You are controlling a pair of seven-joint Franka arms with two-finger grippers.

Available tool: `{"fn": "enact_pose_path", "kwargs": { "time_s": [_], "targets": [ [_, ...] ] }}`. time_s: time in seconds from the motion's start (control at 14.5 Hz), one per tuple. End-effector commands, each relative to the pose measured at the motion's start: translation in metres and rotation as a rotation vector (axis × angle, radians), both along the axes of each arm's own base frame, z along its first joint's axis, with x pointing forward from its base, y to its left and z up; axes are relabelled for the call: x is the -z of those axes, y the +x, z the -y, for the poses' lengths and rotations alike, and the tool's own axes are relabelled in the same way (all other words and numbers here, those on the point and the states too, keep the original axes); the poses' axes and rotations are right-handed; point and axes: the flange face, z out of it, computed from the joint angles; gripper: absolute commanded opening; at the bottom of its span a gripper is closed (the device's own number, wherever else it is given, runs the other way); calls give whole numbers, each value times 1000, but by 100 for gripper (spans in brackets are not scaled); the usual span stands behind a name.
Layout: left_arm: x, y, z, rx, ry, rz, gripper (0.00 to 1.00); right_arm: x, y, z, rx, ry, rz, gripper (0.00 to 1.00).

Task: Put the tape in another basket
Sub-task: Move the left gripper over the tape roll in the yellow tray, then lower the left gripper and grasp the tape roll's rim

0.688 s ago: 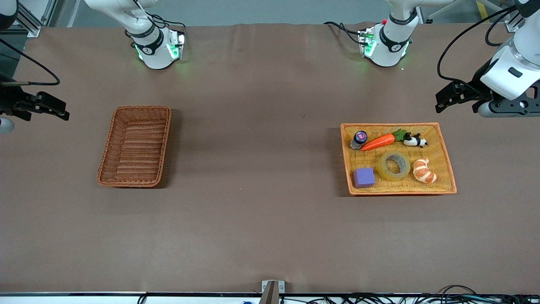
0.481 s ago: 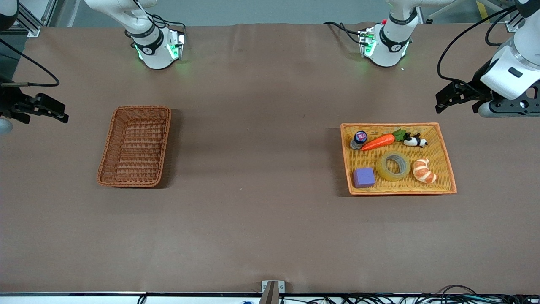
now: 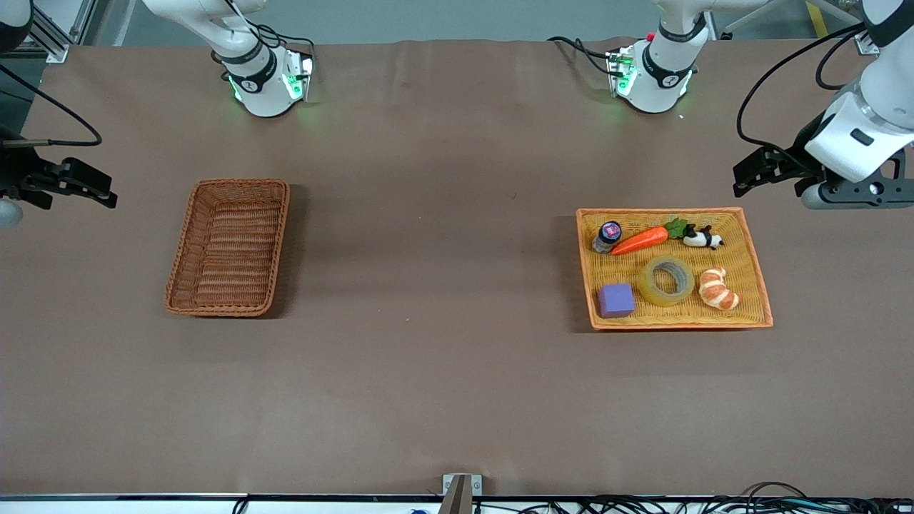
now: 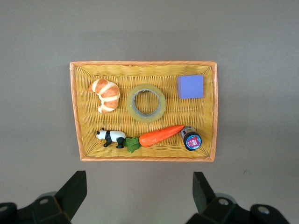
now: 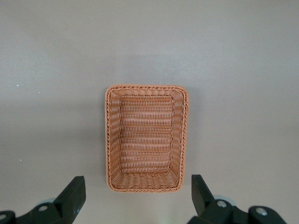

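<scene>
The tape (image 3: 665, 280), a yellowish ring with a grey core, lies flat in the orange-yellow tray (image 3: 660, 211) between a purple cube and a croissant toy. It also shows in the left wrist view (image 4: 146, 102), in the tray (image 4: 142, 63). The dark reddish-brown basket (image 3: 239, 183) stands empty toward the right arm's end and shows in the right wrist view (image 5: 146, 87). My left gripper (image 3: 742, 178) (image 4: 138, 182) is open and empty, up over the table beside the tray. My right gripper (image 3: 103, 191) (image 5: 138, 184) is open and empty, up over the table's end beside the basket.
The tray also holds a croissant toy (image 3: 717, 288), a purple cube (image 3: 616, 300), a toy carrot (image 3: 640, 240), a small panda (image 3: 703, 238) and a small dark jar (image 3: 608, 235). Bare brown table lies between the tray and the basket.
My left arm has shifted slightly toward the tray. My right gripper has barely moved. Nothing on the table has moved.
</scene>
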Motion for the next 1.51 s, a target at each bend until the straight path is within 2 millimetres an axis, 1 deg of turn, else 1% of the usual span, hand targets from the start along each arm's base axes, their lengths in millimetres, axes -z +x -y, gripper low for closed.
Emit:
{"fn": "enact_pose_path", "kwargs": {
  "time_s": [0.0,0.07,0.14,0.21,0.28,0.34,0.41,0.48,0.55,0.69,0.76,0.96,1.03,1.17,1.24,1.31,1.38,1.44],
  "targets": [
    [24,6,-6,5,8,-19,100,0,-3,0,3,11,-2,100],
    [38,7,-7,2,8,-25,100,1,-3,4,11,11,-5,100],
    [60,8,-12,-5,9,-32,100,0,-3,4,10,11,-2,100],
    [77,11,-18,-16,6,-5,100,1,-1,4,8,10,3,100],
    [97,13,-19,-19,3,21,100,1,-1,2,-3,9,4,100],
    [123,15,-20,-21,3,21,100,2,-1,3,0,11,0,100],
    [145,18,-24,-29,3,12,100,-1,0,4,3,12,12,100],
    [167,23,-28,-37,4,-1,100,-1,0,7,8,12,12,100],
    [192,30,-28,-38,6,-14,100,1,-1,13,19,10,6,100],
    [233,39,-27,-39,10,-46,100,1,-2,17,26,11,-3,100],
    [255,41,-31,-47,13,-75,100,2,-3,22,31,11,-6,100],
    [294,45,-39,-69,20,-103,100,0,-1,22,28,12,4,100],
    [305,47,-46,-83,25,-104,100,-2,-1,24,29,12,9,100],
    [326,47,-47,-93,29,-120,100,-3,-1,21,34,-1,13,100],
    [336,48,-47,-107,31,-122,100,-6,-1,19,28,-8,14,100],
    [347,47,-47,-126,34,-129,100,-13,-2,19,27,-9,25,100],
    [355,47,-45,-142,36,-134,100,-17,-1,23,27,-2,34,100],
    [366,43,-41,-154,42,-150,100,-12,0,25,24,15,29,100]
  ]
}}
